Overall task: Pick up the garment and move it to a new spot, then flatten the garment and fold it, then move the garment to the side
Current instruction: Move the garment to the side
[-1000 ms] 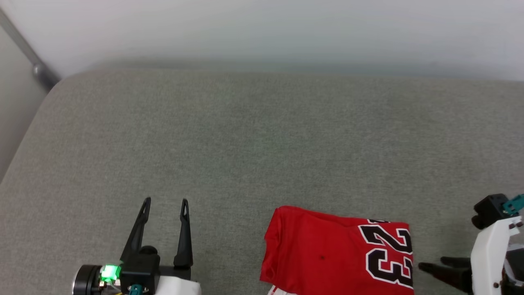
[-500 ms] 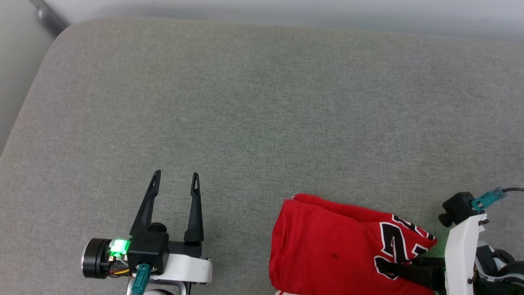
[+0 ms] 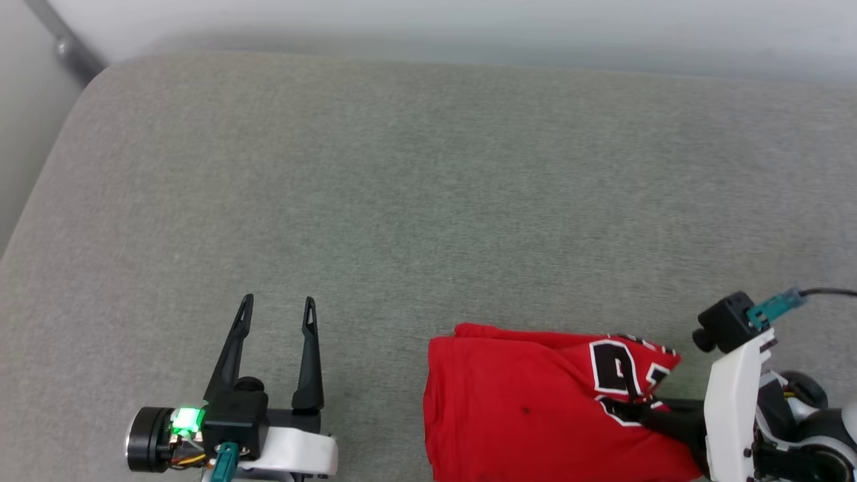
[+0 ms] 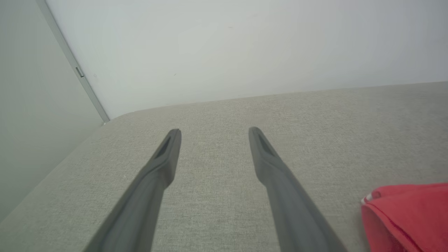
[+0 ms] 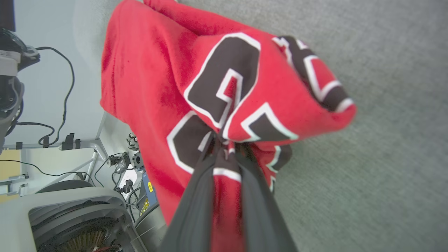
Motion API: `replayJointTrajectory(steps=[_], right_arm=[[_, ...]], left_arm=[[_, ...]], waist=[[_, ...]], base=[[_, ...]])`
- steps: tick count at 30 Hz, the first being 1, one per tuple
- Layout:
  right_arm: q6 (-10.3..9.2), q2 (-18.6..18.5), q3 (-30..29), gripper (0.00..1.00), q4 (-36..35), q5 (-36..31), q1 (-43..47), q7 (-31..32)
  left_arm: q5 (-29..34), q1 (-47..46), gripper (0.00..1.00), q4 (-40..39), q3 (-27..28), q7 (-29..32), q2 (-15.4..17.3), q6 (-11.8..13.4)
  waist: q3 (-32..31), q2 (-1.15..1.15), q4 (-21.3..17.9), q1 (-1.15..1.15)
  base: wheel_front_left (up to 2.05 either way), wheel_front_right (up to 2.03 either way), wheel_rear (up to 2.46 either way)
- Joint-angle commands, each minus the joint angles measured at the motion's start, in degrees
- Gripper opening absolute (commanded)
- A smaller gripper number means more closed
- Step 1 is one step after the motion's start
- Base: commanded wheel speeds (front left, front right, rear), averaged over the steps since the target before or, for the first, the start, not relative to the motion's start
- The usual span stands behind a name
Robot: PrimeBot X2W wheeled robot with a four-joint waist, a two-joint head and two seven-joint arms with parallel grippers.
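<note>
Far left, head view: metal strip [image 3: 63, 47] runs down the pale wall [image 3: 402, 20] behind the rounded corner of the grey fabric surface [image 3: 402, 201]

Left gripper [image 3: 278, 300] low left, over bare fabric, well apart from the garment. Fingers [image 3: 231, 355] spread wide, pointing up the view, nothing between them, holding nothing. Green light [image 3: 186, 420] lit on its wrist. Left wrist view agrees: left gripper [image 4: 214, 130] has both fingers [image 4: 157, 168] far apart with plain surface [image 4: 217, 196] showing in the gap; can't tell if the tips touch the fabric or sit just above it. Edge of the garment [image 4: 409, 210] shows at lower right there, with a bit of white trim

Centre-right: garment [image 3: 522, 402], red, lies on the surface near the bottom edge, folded into a rough block, left part flat, right part bunched and pulled up. Black-and-white number print [image 3: 622, 375] on the right part, crumpled (digits not readable whole)

Right: right gripper [image 3: 636, 407] comes in from the right, fingers pinched narrow on the garment's right edge, at the print. Right wrist view: right gripper [image 5: 224, 141] has its fingers [image 5: 196, 196] closed together with red cloth and a white stripe squeezed between them, garment [image 5: 147, 70] gathered at the tips, print [image 5: 224, 80] folding over them. Cables [image 5: 66, 91] and gear beyond the surface edge at that view's left
</note>
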Motion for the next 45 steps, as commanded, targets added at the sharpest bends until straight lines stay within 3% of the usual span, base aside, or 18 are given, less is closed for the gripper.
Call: replayJointTrajectory(steps=[1,11,19,24,30,37,43,44,45], right_arm=[[-0.05,-1.1,0.5,0.0,-1.2,-0.2,-1.5,-0.6],[-0.05,-10.1,3.8,0.0,-4.9,-3.7,-12.0,-0.1],[-0.05,-17.1,4.3,0.0,1.0,-10.0,-22.5,-2.3],[-0.05,-20.9,4.6,0.0,8.3,-15.3,-27.1,-5.7],[-0.05,-22.4,0.6,0.0,19.1,-18.4,-31.0,-9.3],[-0.06,-21.4,-6.5,0.0,29.0,-22.1,-33.4,-12.2],[-0.05,-18.3,-9.2,0.0,32.0,-24.8,-32.7,-13.3],[-0.06,-18.1,-9.9,0.05,32.6,-25.5,-32.5,-13.8],[-0.06,-17.8,-10.5,0.47,33.4,-26.7,-32.4,-14.3]], left_arm=[[0.1,0.7,1.0,-0.2,0.5,-0.1,0.5,0.1],[-0.2,2.9,1.0,-2.6,3.0,-0.1,1.3,0.9],[0.5,-0.3,1.0,-5.0,6.2,-0.1,4.4,0.9],[1.2,-3.1,1.0,-6.5,6.6,-0.1,6.2,0.6],[1.8,-5.8,1.0,-8.9,6.3,-0.1,7.9,0.3],[1.9,-8.3,1.0,-11.2,5.5,-0.1,8.8,0.5],[1.4,-8.7,1.0,-11.5,4.9,-0.1,8.5,1.2],[1.3,-8.6,1.0,-11.3,4.6,-0.1,8.2,1.3],[1.1,-8.6,1.0,-11.0,4.2,-0.1,7.9,1.4]], waist=[[-1.8,0.0,-2.4,0.0],[-0.8,0.0,-15.7,0.0],[7.1,0.0,-24.1,0.0],[12.2,0.0,-25.3,0.0],[17.9,0.0,-24.7,0.0],[22.5,0.0,-23.1,0.0],[22.1,0.0,-22.1,0.0],[21.6,0.0,-21.9,0.0],[20.8,0.0,-21.6,0.0]], base=[[0.0,0.0,0.0],[0.0,0.0,0.0],[0.0,0.0,0.0],[0.0,0.0,0.0],[0.0,0.0,0.0],[0.0,0.0,0.0],[0.0,0.0,0.0],[0.0,0.0,0.0],[0.0,0.0,0.0]])
